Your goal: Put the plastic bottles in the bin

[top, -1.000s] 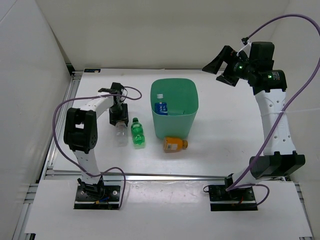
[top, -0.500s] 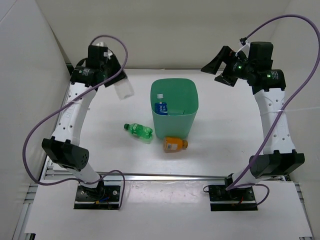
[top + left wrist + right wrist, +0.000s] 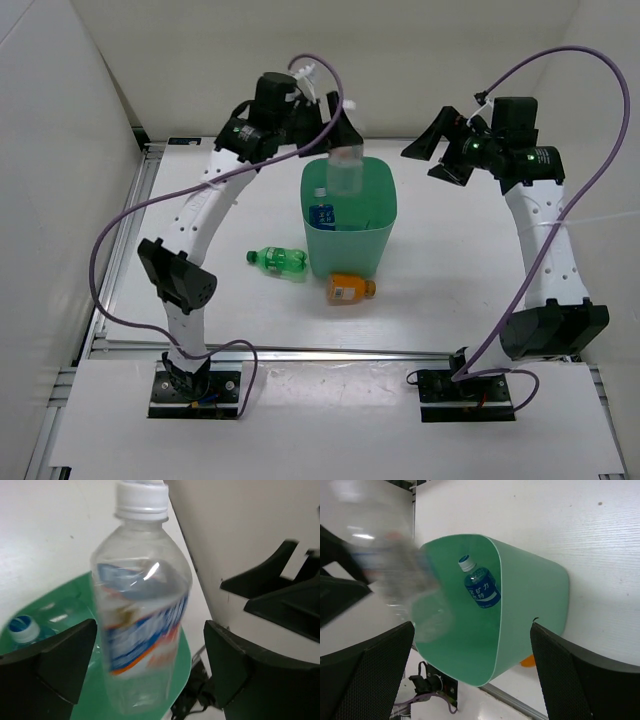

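From above, the left claw (image 3: 340, 135) hung over the far rim of the mint-green plastic bin (image 3: 350, 250), which stood on the white table (image 3: 200, 220) between the two arms. Just below it a clear plastic bottle with a white cap (image 3: 343, 175) stood upright and blurred over the bin's mouth. Inside the bin a clear bottle with a blue label (image 3: 322, 213) leaned against the left wall. A green plastic bottle (image 3: 278, 261) lay on its side on the table just left of the bin, and a short orange bottle (image 3: 350, 289) lay at the bin's near foot. The right claw (image 3: 420, 158) was raised to the right of the bin, its jaws spread wide and holding nothing. In the left wrist view the left claw's black fingers (image 3: 50, 665) stood wide apart with the clear bottle between them. Its label was white and blue with an orange edge. A gap showed between the bottle and the right-hand finger, so the claw was open and not gripping. The green rim and the blue-capped bottle lay beneath. In the right wrist view both fingers (image 3: 555, 680) framed the bin from afar. The blue-label bottle was inside it, the clear bottle was a smear over its rim, and a sliver of orange showed beyond.
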